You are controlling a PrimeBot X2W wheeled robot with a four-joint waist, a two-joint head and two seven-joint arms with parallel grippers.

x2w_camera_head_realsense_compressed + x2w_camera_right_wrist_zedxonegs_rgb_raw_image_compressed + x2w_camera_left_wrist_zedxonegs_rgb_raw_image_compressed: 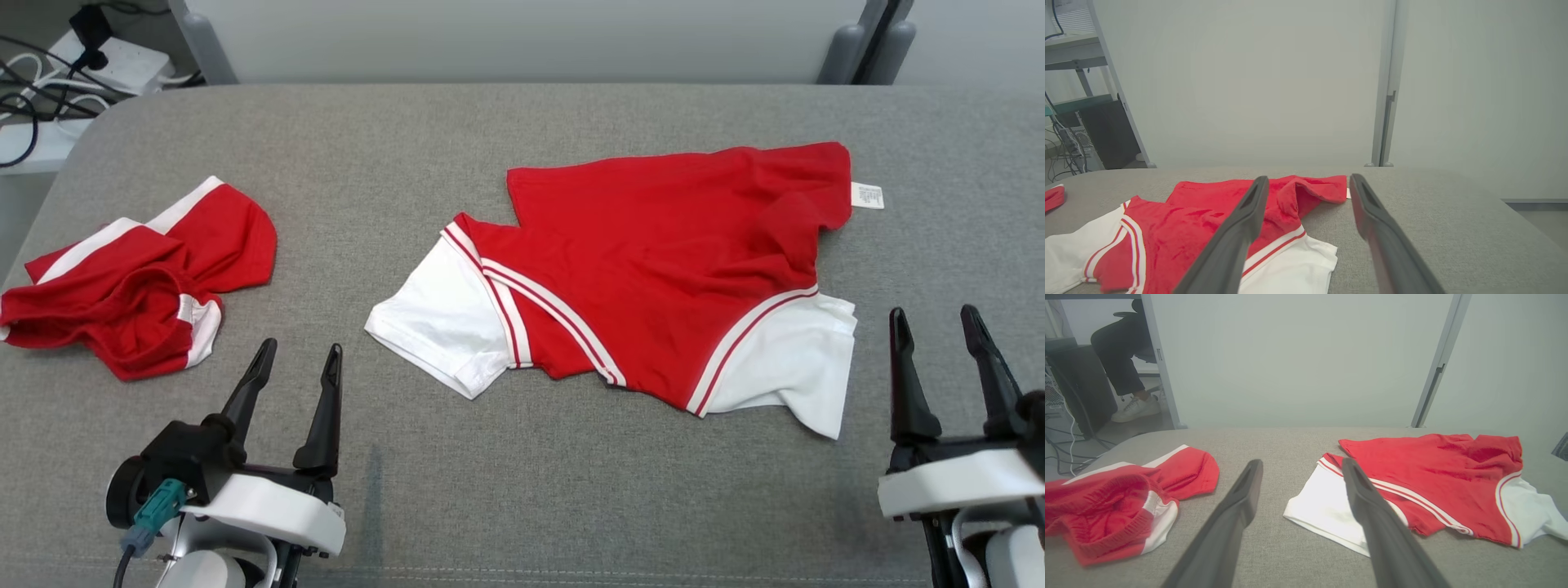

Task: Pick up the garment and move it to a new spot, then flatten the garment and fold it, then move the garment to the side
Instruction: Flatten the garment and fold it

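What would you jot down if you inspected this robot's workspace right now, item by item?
Surface: grey fabric-covered table, flat.
Job's things: red-and-white shirt, rumpled, mid-table; matching shorts, bunched at the table's left side.
Clutter: nothing seen.
Grippers: left gripper and right gripper both open, empty, near the front edge, apart from the garments.
Cables: black and white cables with a power strip, off the far-left corner.
Surroundings: pale partition behind; a seated person's leg and white shoe past its left end.
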